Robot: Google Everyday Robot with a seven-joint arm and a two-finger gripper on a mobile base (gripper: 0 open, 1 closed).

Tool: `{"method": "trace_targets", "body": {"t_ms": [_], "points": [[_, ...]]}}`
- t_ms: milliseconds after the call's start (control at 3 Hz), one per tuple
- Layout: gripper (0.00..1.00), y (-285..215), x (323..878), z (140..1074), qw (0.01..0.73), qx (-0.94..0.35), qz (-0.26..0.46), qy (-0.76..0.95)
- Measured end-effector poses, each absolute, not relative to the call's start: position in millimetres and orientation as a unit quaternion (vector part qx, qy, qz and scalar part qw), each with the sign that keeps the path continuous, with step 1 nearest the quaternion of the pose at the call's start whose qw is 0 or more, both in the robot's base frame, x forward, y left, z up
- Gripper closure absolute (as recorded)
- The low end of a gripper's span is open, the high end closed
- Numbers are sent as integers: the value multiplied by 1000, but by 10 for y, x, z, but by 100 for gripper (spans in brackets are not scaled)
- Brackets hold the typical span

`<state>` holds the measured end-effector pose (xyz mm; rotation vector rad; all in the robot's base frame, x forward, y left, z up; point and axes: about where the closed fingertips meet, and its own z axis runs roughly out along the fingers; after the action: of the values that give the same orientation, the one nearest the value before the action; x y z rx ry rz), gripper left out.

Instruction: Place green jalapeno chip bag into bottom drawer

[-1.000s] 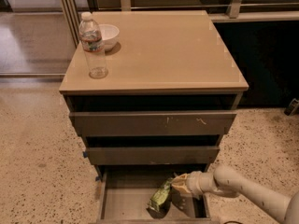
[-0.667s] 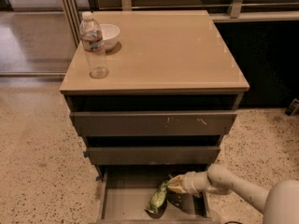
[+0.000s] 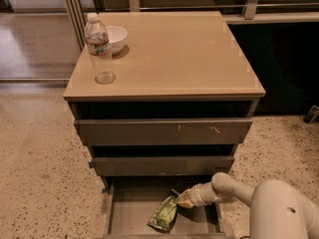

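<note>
The green jalapeno chip bag [image 3: 164,214] lies tilted on the floor of the open bottom drawer [image 3: 128,217], near the drawer's middle. My gripper [image 3: 182,199] reaches into the drawer from the right and sits at the bag's upper right end, touching or nearly touching it. My pale arm [image 3: 234,187] runs from the lower right corner to the gripper. The drawer's front edge is cut off by the bottom of the view.
Above the open drawer are the plain-front middle drawer [image 3: 162,166] and the scratched-front top drawer [image 3: 164,132], both slightly out. On the cabinet top [image 3: 179,54] stand a water bottle [image 3: 99,49] and a white bowl [image 3: 115,38] at the back left. Speckled floor lies around.
The bag has sunk lower and now lies flatter on the drawer floor. My gripper has shifted slightly left, and my arm's elbow has come further into view at the lower right.
</note>
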<state>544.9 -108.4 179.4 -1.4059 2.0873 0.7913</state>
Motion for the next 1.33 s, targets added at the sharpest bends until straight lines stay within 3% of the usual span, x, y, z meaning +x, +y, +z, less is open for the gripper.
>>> {"method": "trace_targets", "body": {"t_ms": [667,1333], "points": [[100,-1257,5434,1731,237,-504,228,799],[58,-1237,5449,1678,244,-500,214,803]]}}
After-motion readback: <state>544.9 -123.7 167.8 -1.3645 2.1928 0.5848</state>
